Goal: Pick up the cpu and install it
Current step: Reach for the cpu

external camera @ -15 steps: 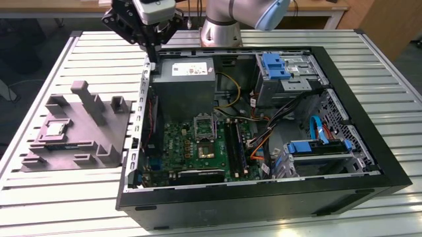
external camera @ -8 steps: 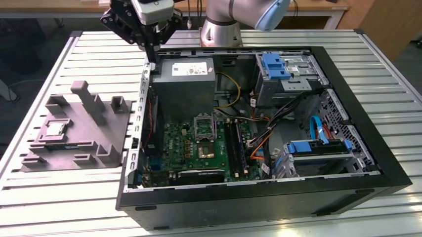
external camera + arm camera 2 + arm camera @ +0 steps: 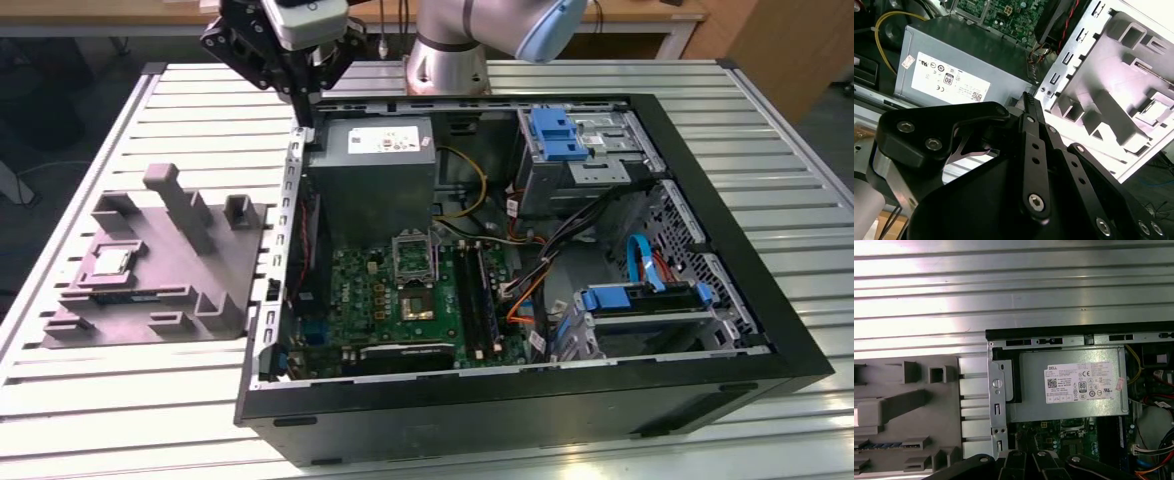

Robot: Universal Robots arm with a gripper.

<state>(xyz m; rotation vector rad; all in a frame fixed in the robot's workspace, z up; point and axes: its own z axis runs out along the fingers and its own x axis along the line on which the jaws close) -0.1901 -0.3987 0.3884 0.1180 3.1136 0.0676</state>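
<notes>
At nine o'clock from the case (image 3: 534, 410), the cpu (image 3: 110, 262) lies flat in a grey tray (image 3: 214, 300) on the counter (image 3: 134, 400). The pincer (image 3: 304, 102), narrow and empty, hovers at the case's eleven o'clock corner. The cpu looks light, stiff and fragile, so opposite edges seem the safest hold.

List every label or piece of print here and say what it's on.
White label on the grey power supply: small print and marks, too small to read.
Small sticker at the label's corner: blurred.
Motherboard: markings too small.
cpu on the grey fixture: nothing legible.
</notes>
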